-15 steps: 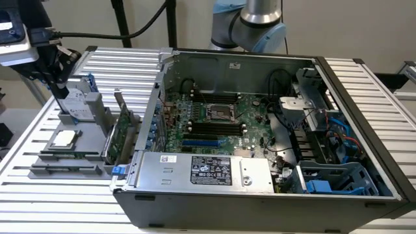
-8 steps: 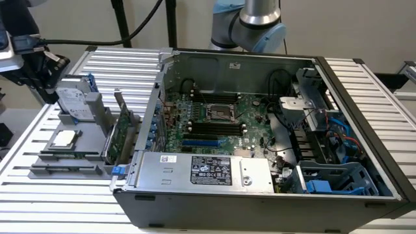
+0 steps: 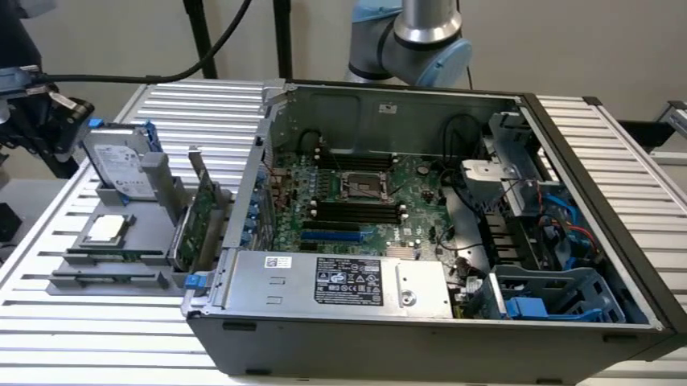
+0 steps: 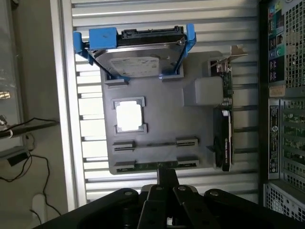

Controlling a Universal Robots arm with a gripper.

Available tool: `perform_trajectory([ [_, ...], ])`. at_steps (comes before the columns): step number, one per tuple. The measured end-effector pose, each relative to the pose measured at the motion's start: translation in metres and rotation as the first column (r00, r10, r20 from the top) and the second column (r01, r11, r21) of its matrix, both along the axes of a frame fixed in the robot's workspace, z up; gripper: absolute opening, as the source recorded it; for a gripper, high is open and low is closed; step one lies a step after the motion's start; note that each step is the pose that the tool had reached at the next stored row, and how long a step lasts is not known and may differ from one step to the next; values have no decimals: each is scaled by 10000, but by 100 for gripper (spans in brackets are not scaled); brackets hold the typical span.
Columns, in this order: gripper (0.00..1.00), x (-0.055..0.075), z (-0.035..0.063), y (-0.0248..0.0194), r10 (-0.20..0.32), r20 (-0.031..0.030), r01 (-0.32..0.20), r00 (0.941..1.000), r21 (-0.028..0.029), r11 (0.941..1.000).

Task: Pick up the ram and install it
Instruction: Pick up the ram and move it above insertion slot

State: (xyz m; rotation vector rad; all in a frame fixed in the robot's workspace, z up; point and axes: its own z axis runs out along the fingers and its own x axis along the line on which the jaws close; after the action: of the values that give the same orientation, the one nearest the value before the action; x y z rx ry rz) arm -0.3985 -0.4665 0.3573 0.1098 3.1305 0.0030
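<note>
The ram [image 4: 147, 165] is a thin green strip seen edge-on in the grey holder tray [image 4: 162, 114], lying in a slot between two grey clips. My gripper [image 4: 167, 175] hangs well above that edge of the tray, its dark fingers together and nothing visible between them. In the exterior view the gripper [image 3: 51, 121] is a dark mass with a cable at the far left, above and beyond the tray [image 3: 76, 283]. The open computer case [image 3: 429, 338] shows its motherboard with black memory slots [image 3: 352, 211] near the CPU socket.
On the tray stand a silver hard drive in a blue frame [image 4: 136, 62], a square CPU [image 4: 129, 116] and a tall green expansion card with a metal bracket [image 4: 225, 119]. The case wall [image 4: 283, 95] stands beside the tray. A slatted metal table [image 3: 108, 338] carries everything.
</note>
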Motion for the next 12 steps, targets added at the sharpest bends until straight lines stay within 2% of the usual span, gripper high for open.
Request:
perform_trajectory([
  [12, 0, 0, 0, 0, 0, 0, 0, 10000, 0, 10000],
])
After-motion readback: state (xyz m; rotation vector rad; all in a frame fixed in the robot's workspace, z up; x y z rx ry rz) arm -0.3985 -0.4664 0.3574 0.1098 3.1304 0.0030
